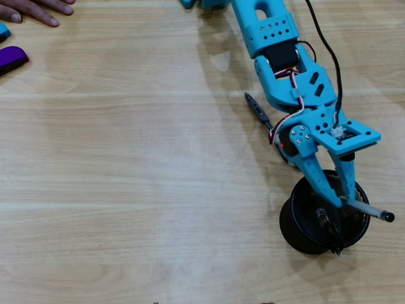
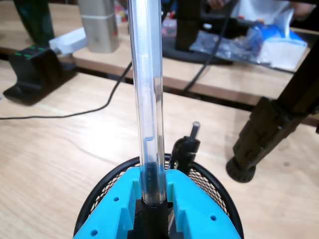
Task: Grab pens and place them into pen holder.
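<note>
My blue gripper hangs over the round black wire-mesh pen holder, shut on a clear pen with a black end that sticks out to the right past the rim. In the wrist view the same clear pen rises straight up from between the blue jaws of the gripper, with the pen holder's mesh rim below. A dark pen stands tilted inside the cup, its top showing as the dark pen in the wrist view. A black pen lies on the table, partly under the arm.
A person's hand rests at the overhead view's top left, with a purple rounded object and a blue item below it. The wrist view shows a black stand leg, a cable and a black block beyond the holder.
</note>
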